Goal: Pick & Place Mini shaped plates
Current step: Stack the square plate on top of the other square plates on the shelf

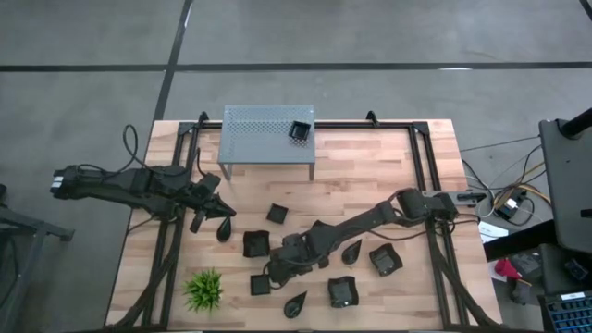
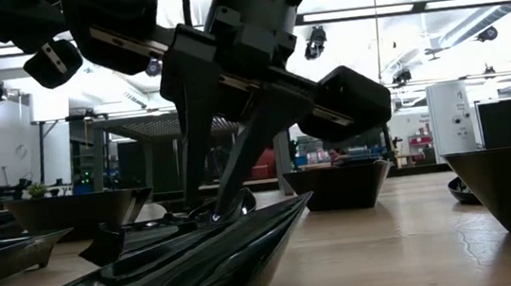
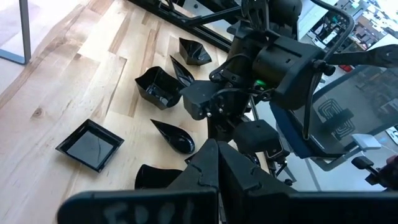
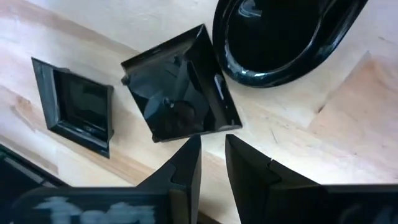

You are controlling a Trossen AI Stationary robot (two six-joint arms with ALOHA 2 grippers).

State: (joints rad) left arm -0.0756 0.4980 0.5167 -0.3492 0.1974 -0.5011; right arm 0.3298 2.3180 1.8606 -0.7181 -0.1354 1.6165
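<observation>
Black square plate [image 4: 180, 93] lies on the wood just ahead of our right gripper [image 4: 212, 163], whose narrowly parted fingers hold nothing and seem set to pinch its rim. Overhead, we also see the left gripper [image 1: 225, 213] waiting shut by a teardrop plate [image 1: 225, 228].

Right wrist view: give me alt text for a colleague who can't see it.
The right gripper hovers over a tilted square black dish on the wooden table, its two dark fingers a narrow gap apart at the dish's near edge, not gripping it. A flatter square dish lies beside it, and a rounded glossy dish sits beyond.
</observation>
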